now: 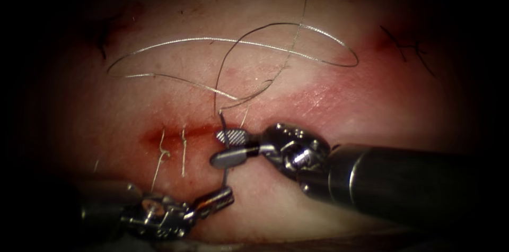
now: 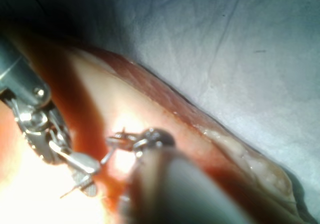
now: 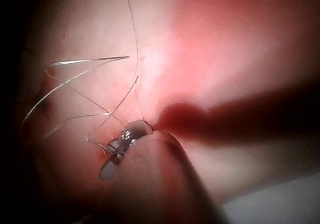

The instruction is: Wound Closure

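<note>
Two tools meet at the cut (image 1: 180, 132), one from each side. Nearest the endoscope, the left tool (image 1: 214, 199) comes in low, its jaws clenched on the needle (image 1: 225, 148) at the near end of the curve. From that grip the needle rises straight away from the left jaws and passes between the jaws of the right tool (image 1: 229, 147) just beyond. The right jaws are parted a little, the ridged one lying on the far side of the needle and the smooth one on the near side; they bracket its middle, and whether they press on it cannot be told. Just past the right jaws the needle's far end stands up over the cut's right end, and whether its tip sits in the tissue (image 1: 371, 103) cannot be told.

From that far end the thread (image 1: 238, 42) leaves the needle and climbs away from both tools, then spreads in wide loose loops lying on the tissue beyond the cut. To the left of the right jaws, and beyond the left tool, two stitches (image 1: 172, 151) cross the cut, with red fluid (image 1: 154, 136) along its line. Farther off, past the right tool's shaft, darker sutures (image 1: 408, 48) mark the tissue.

In the left wrist view the left tool (image 2: 117, 140) points at the right tool (image 2: 82, 171), which straddles the needle.
</note>
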You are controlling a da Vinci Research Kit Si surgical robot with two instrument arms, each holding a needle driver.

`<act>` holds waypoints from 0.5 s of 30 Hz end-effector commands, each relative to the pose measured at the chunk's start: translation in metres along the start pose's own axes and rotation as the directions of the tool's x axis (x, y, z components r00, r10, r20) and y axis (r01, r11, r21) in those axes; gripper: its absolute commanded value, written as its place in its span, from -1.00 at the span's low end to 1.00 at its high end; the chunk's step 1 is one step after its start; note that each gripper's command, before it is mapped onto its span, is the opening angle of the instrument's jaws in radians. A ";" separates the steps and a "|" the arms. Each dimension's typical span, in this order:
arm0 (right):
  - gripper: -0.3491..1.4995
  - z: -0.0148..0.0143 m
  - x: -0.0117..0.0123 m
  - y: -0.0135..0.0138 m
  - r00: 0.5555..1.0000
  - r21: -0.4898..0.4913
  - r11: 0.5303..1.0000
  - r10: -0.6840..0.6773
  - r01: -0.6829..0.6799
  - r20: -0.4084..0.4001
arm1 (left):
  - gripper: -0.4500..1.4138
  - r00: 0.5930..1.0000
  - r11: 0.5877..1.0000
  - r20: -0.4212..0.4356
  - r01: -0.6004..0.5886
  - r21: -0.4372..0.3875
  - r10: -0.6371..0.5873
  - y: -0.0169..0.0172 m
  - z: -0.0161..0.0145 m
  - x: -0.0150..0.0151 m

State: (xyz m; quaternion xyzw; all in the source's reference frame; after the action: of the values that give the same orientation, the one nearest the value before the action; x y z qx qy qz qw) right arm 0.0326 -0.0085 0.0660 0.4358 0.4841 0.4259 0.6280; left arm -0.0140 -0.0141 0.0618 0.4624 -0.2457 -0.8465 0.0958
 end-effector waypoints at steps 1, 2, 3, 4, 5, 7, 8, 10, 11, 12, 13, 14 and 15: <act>0.54 0.0011 -0.0001 0.0005 1.000 -0.022 1.000 0.004 -0.005 -0.024 | -1.00 1.000 1.000 0.000 0.003 -0.002 -0.003 0.0008 0.0004 0.0003; 0.54 0.0011 0.0000 0.0005 1.000 -0.032 0.999 0.006 -0.006 -0.027 | -1.00 1.000 1.000 0.000 0.004 -0.002 -0.004 0.0008 0.0004 0.0003; 0.54 0.0011 0.0001 0.0005 0.999 -0.039 0.999 0.008 -0.009 -0.033 | -1.00 1.000 1.000 0.000 0.004 -0.002 -0.004 0.0008 0.0004 0.0003; 0.52 0.0010 0.0005 0.0005 0.999 -0.056 0.998 0.003 -0.006 -0.046 | -1.00 1.000 1.000 0.001 0.004 -0.002 -0.004 0.0008 0.0005 0.0003; 0.51 0.0010 0.0005 0.0004 0.999 -0.057 0.998 0.005 -0.008 -0.047 | -1.00 1.000 1.000 0.000 0.004 -0.002 -0.004 0.0008 0.0005 0.0003; 0.32 0.0010 0.0004 0.0000 0.999 -0.061 0.998 -0.005 0.003 -0.033 | -1.00 1.000 1.000 0.001 0.004 -0.002 -0.004 0.0008 0.0005 0.0003; 0.32 0.0010 0.0004 0.0000 0.999 -0.061 0.998 -0.005 0.003 -0.033 | -1.00 1.000 1.000 0.001 0.004 -0.002 -0.004 0.0008 0.0005 0.0003; -0.18 0.0011 0.0002 0.0000 0.999 -0.060 0.997 -0.041 0.041 -0.011 | -1.00 1.000 1.000 0.001 0.004 -0.002 -0.004 0.0007 0.0005 0.0004; -0.48 0.0011 0.0002 0.0000 0.999 -0.056 0.997 -0.047 0.047 -0.008 | -1.00 1.000 1.000 0.001 0.004 -0.002 -0.004 0.0007 0.0005 0.0004; -0.93 0.0010 0.0003 0.0001 0.998 -0.053 0.997 -0.059 0.058 -0.005 | -1.00 1.000 1.000 0.001 0.004 -0.002 -0.004 0.0007 0.0005 0.0004; -1.00 0.0010 0.0004 0.0002 0.998 -0.055 0.996 -0.065 0.064 -0.003 | -1.00 1.000 1.000 0.001 0.004 -0.002 -0.004 0.0007 0.0005 0.0004; -1.00 0.0008 0.0007 0.0006 0.997 -0.081 0.994 -0.071 0.068 -0.031 | -1.00 1.000 1.000 0.000 0.004 -0.002 -0.004 0.0007 0.0004 0.0004; -1.00 0.0007 0.0007 0.0007 0.996 -0.088 0.993 -0.076 0.073 -0.039 | -1.00 1.000 1.000 0.000 0.004 -0.002 -0.004 0.0007 0.0004 0.0004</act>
State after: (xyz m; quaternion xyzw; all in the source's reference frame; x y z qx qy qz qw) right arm 0.0327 -0.0072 0.0658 0.3742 0.4960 0.4326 0.6533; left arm -0.0142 -0.0142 0.0615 0.4619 -0.2456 -0.8470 0.0946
